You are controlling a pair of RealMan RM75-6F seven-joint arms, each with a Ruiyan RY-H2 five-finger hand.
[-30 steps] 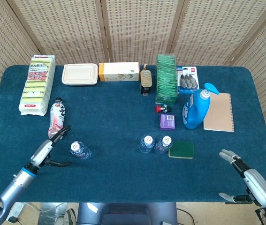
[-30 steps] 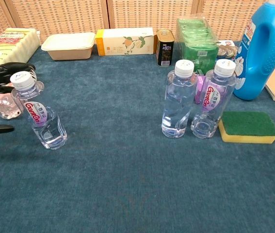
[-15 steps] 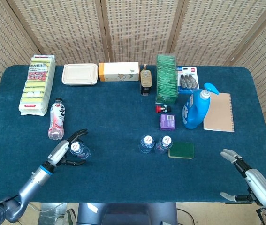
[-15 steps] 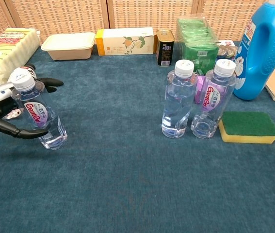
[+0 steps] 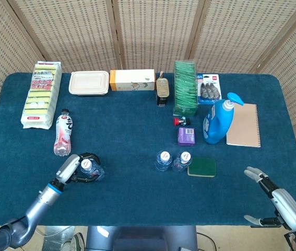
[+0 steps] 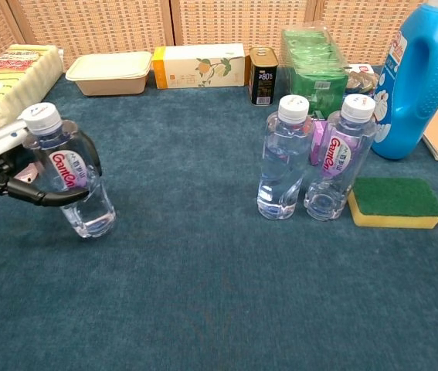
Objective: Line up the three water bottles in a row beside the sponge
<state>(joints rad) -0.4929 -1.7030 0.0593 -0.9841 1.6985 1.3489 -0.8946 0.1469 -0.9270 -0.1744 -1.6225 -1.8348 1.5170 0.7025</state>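
Observation:
Two clear water bottles (image 6: 283, 158) (image 6: 334, 158) stand side by side just left of the green and yellow sponge (image 6: 395, 202), with the right one touching it. The same pair (image 5: 164, 160) (image 5: 181, 160) and sponge (image 5: 202, 167) show in the head view. A third water bottle (image 6: 72, 173) (image 5: 89, 169) stands at the left. My left hand (image 6: 29, 170) (image 5: 73, 170) grips it, fingers wrapped round its body. At the table's front right corner my right hand (image 5: 265, 185) hovers with fingers spread, holding nothing.
A pink drink bottle (image 5: 63, 133) lies left of the held bottle. Behind the sponge stand a blue detergent jug (image 5: 218, 120), a purple packet (image 5: 186, 136) and a notebook (image 5: 243, 125). Along the back are a sponge pack (image 5: 42, 94), a lidded container (image 5: 89, 82), a box (image 5: 132, 80) and green packets (image 5: 185, 88).
My left hand came in from the left and closed its fingers round the third bottle, which shifted slightly right. The right hand has barely moved.

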